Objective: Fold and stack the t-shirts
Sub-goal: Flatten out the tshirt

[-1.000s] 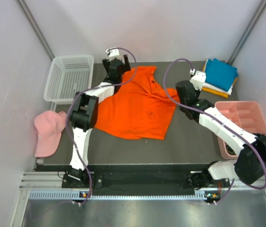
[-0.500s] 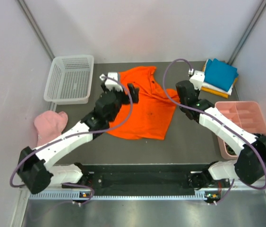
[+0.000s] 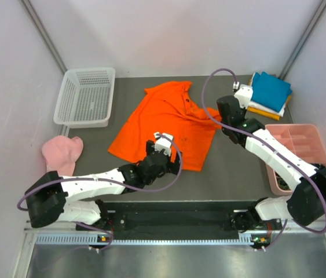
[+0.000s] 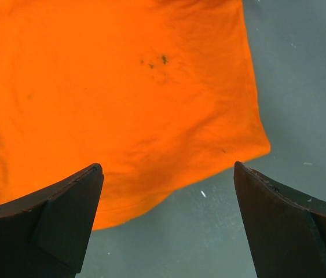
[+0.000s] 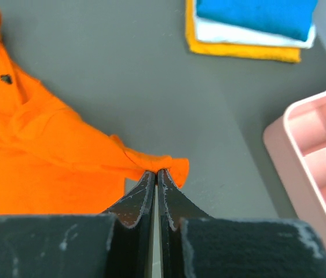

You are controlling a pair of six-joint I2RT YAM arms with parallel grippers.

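**Item 1.** Bright orange soft-fabric t-shirt (image 3: 165, 119). It was laid open and unfolded near the centre of the dark grey table mat (image 3: 232, 174). The collar was turned toward 12 o'clock and the hem toward 6 o'clock. A few small dark specks were noted on the cloth near one hem corner in the left wrist view.

**Item 2.** Stack of folded t-shirts (image 3: 270, 91). Teal blue was placed uppermost, white beneath it and amber yellow lowest. The stack was set at the 1 o'clock corner of the mat, well apart from the orange t-shirt.

**Item 3.** Left gripper (image 4: 167, 169). The fingers were spread wide and nothing was held. It was poised above the hem at the orange t-shirt's 6 o'clock edge. One finger was seen over cloth, the other over bare mat.

**Item 4.** Right gripper (image 5: 156, 172). The fingers were pressed together, with the edge of the sleeve pinched between their tips at the orange t-shirt's 3 o'clock side. The sleeve was drawn out to a point there.

**Item 5.** White plastic mesh basket (image 3: 84, 95). It was stood at 10 o'clock.

**Item 6.** Pale pink cap (image 3: 58, 155). It was laid at 8 o'clock, just beside the mat's edge.

**Item 7.** Pink plastic compartment tray (image 3: 299, 152). It was set at 4 o'clock.
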